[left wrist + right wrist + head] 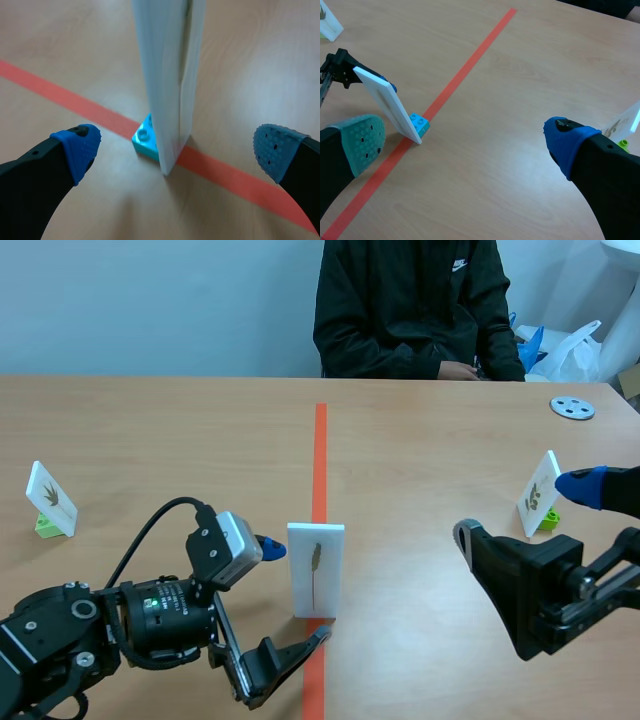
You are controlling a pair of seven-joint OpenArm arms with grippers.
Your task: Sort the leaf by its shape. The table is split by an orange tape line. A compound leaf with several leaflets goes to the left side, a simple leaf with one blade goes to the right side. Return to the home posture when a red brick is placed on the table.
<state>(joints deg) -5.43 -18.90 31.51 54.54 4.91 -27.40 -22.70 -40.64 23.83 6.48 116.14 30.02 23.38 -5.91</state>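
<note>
Leaf card (316, 570) stands upright on the orange tape line (320, 460), clipped in a blue brick (145, 140), showing one narrow blade. Left fingers (77, 147) are spread wide, one on each side of the card, not touching it and holding nothing. Right fingers (565, 145) are also wide apart and hold nothing, well right of the tape line, near a second card (540, 495) on a green brick. A third card (50, 500) stands far left of the line on the bench (150, 420).
</note>
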